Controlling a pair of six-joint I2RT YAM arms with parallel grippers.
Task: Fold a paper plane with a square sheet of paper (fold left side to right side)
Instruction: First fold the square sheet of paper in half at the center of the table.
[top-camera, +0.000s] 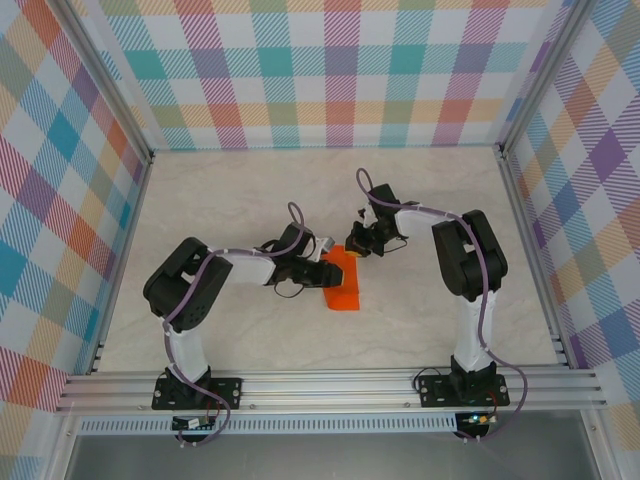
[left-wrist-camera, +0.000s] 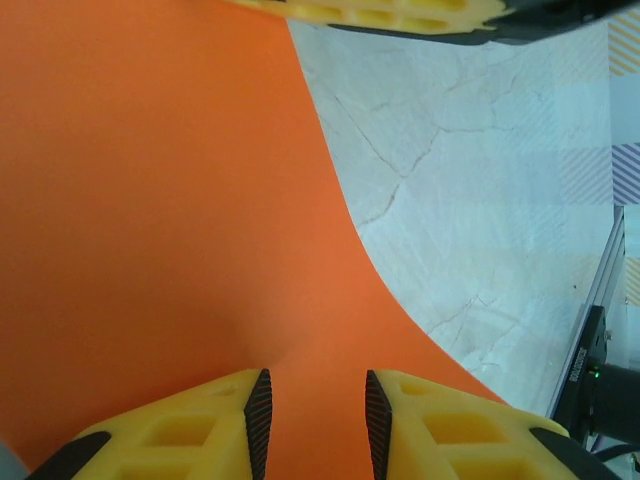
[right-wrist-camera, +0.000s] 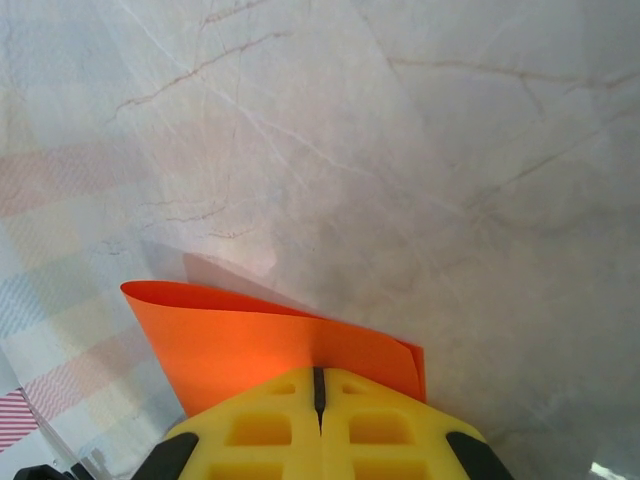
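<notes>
Marble-look table (top-camera: 250, 190): square sheet of paper (top-camera: 343, 285) at centre, between grippers, doubled into orange oblong, long axis near-to-far, far edge curled up.
Left gripper (left-wrist-camera: 317, 400): fingers apart, low over sheet.
Right gripper (right-wrist-camera: 318, 375): fingers together, tips at curled edge; pinching or pressing, cannot tell.

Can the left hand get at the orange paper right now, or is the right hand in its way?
Probably yes. The left hand is right over the orange paper, open, with nothing in between. The right hand is shut at the paper's far edge, off to one side.
</notes>
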